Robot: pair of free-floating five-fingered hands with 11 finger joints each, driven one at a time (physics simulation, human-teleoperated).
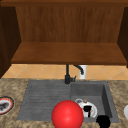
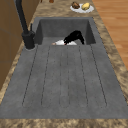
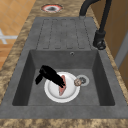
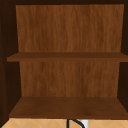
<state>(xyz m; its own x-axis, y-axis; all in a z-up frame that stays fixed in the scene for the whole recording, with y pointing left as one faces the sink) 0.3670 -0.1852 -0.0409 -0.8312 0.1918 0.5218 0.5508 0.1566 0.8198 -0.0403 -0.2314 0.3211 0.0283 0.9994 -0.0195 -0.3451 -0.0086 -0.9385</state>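
Up above the sink we're looking straight into an open wooden wall cabinet (image 4: 67,27), brown grain running up its back panel. An upper shelf (image 4: 67,57) cuts across the middle, edge-on and thin. Below it, the lower shelf (image 4: 67,107) spreads wide toward us, its top face in plain sight. Dark side walls frame both. Under the cabinet, a strip of tan tiled wall (image 4: 32,123), and the black curve of the faucet (image 4: 72,122) just pokes up, a pale object (image 4: 85,123) right beside it.
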